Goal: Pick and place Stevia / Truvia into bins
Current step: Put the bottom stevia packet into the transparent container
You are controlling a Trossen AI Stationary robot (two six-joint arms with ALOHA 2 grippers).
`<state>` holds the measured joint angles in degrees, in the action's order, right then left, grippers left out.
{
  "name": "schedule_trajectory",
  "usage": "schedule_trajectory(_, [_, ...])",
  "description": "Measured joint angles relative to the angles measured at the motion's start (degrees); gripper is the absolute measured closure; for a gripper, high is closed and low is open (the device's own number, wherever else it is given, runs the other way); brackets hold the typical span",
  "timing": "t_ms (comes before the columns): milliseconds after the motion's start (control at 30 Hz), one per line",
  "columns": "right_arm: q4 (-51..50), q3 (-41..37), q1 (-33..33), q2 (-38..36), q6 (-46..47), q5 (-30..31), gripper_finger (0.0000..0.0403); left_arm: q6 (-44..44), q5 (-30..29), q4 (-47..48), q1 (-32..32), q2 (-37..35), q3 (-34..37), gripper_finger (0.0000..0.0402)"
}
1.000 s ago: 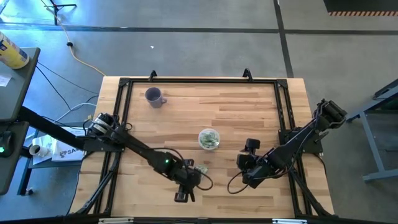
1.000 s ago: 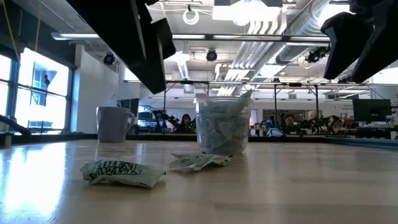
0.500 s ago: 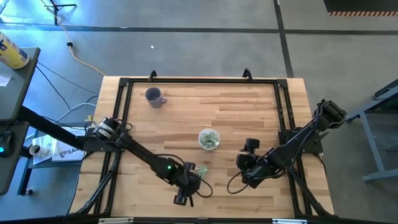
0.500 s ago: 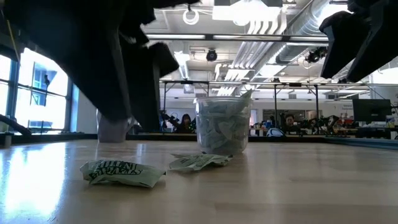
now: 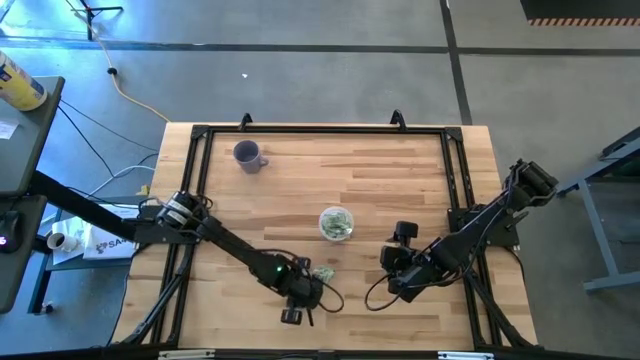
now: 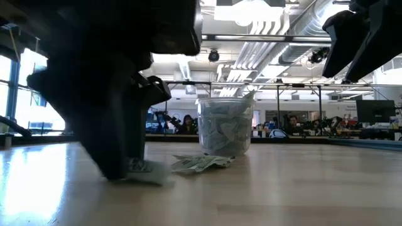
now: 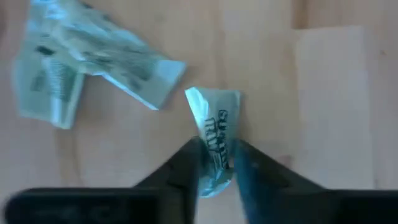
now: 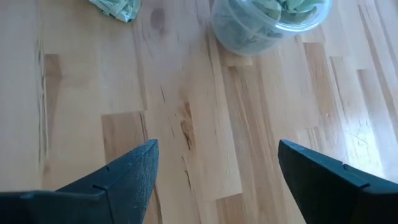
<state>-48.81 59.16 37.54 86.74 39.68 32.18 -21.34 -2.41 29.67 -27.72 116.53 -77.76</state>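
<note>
Pinching one sachet (image 7: 214, 140) on the counter (image 5: 400, 180), left jaws (image 7: 217, 165) closed narrow; cup (image 5: 336, 222) nearly full, another sachet pile (image 7: 81, 65) remained; right jaws (image 8: 214, 177) wide, idle.

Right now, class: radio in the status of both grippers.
Left gripper shut on sachet. Right gripper open, waiting beside cup. Nothing in the way.

the high view looks straight down from far above on the whole bench (image 5: 380, 180). the low view sits at bench-top height, facing level across toward the room. each wrist view looks down from close over the wood. the clear cup (image 5: 336, 223) appears in the high, low (image 6: 225, 125) and right wrist (image 8: 267, 22) views.
</note>
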Motion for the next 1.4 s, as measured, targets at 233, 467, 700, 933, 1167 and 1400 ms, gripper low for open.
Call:
schedule_trajectory(233, [-1.8,0.0,-0.02,0.0,-0.28,2.26,0.0084,1.54,-0.12,4.49,4.01,-1.29,-0.2,0.0378])
schedule_trajectory(467, [-4.18,0.0,-0.03,0.0,0.67,4.34,0.0084,9.62,-1.24,14.62,9.03,-13.17,-2.41,0.038])
schedule_trajectory(700, [-4.67,0.0,-1.69,-0.02,4.3,5.12,0.0084,16.45,-1.38,3.52,21.91,-18.05,-2.49,0.0374])
schedule_trajectory(933, [-3.46,0.0,-4.32,-0.02,4.5,4.84,0.0084,18.8,3.08,-0.2,28.69,-12.67,-2.38,0.0375])
schedule_trajectory(1167, [-2.35,0.0,-6.49,-0.04,5.14,4.57,0.0084,19.56,7.05,-3.84,30.08,-7.9,-2.38,0.0362])
schedule_trajectory(1400, [-2.33,0.0,-6.84,-0.04,4.87,3.29,0.0084,14.37,5.53,-1.84,28.08,-11.42,-2.39,0.0335])
